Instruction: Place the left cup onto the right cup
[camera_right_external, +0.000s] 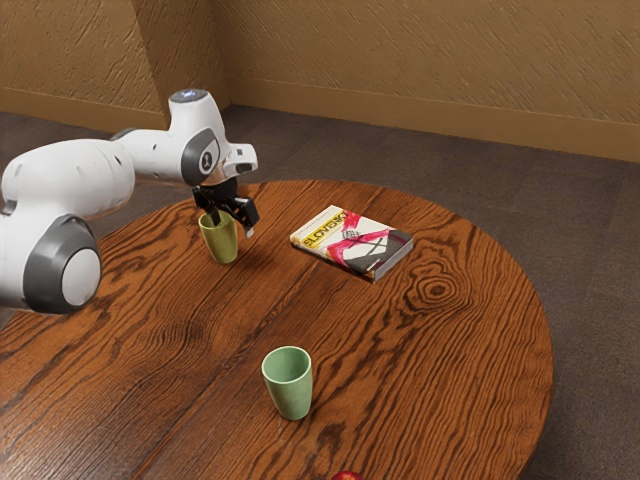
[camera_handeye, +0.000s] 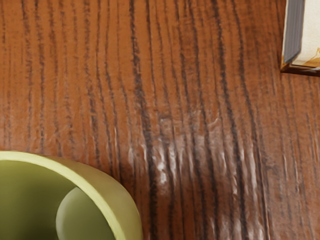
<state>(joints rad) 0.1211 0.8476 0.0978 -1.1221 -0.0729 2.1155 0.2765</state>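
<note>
And there the gripper was, right down at the mouth of the olive cup, its black tips set about the rim. Was it clamped on or hanging loose? I could not tell from this angle. The cup stood upright on the far part of the table, toward the exterior view's left. Its base was low at the wood, though contact there was hard to judge.

From the wrist, that same cup sat just under the hand, a curved slice of rim with the hollow inside showing and bare wood grain beyond it.

Out from there: the hand pointed down with a slight tilt, hung off a short white wrist. Behind it the arm ran nearly level, coming in from the exterior view's left, with a fat white link and a grey-capped joint low in the foreground.

The second cup, a paler green, stood upright near the table's front edge, well apart from the gripper and the first cup. A book lay flat to the exterior view's right of the gripper, near but clear of it, and its corner peeked into the wrist view. A small red thing sat at the table's front edge, too little of it showing to name.
</note>
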